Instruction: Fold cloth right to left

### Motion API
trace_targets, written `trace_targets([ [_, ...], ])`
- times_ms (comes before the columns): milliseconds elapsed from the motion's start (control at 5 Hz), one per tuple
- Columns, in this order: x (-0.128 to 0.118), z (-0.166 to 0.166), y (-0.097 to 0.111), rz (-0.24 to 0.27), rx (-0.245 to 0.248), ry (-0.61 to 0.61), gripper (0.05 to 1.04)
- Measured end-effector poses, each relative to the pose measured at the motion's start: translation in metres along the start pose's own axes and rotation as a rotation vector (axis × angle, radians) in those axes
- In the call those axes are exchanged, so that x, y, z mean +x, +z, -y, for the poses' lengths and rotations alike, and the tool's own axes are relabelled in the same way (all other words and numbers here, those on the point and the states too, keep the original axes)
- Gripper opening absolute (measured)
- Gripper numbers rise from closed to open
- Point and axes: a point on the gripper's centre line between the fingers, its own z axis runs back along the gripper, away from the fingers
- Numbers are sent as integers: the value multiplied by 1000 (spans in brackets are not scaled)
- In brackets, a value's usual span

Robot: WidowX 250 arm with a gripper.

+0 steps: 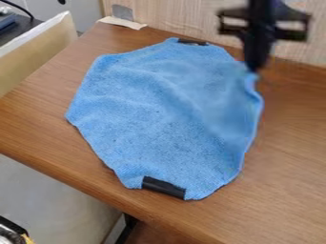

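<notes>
Seeing table [290, 190], cut off at bottom, and cloth [159, 109] across centre. Making out blurred gripper [253, 69] at cloth's edge, upper right; being unable to tell opening or hold.

Robot lab bench probably, exact room type can't be confirmed. Suggested by the robot gripper [253, 70] held over a brown wood-grain tabletop [290, 176], backed by a pale wood-grain panel [178, 16]. Black cable [18, 6] also seen, upper left.

Cloth [159, 114] on tbl [296, 152], end effector [255, 70] at far-R edge
</notes>
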Motion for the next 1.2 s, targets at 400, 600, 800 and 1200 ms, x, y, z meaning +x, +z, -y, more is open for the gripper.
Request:
trace_targets([
  [400, -31, -87, 14, -4, 11, 112, 59],
  [600, -52, -109, -3, -30, 3, 105, 59],
  [800, -64, -131, -19, -18, 13, 80, 59],
  [1200, -81, -147, -48, -94, 19, 79, 76],
])
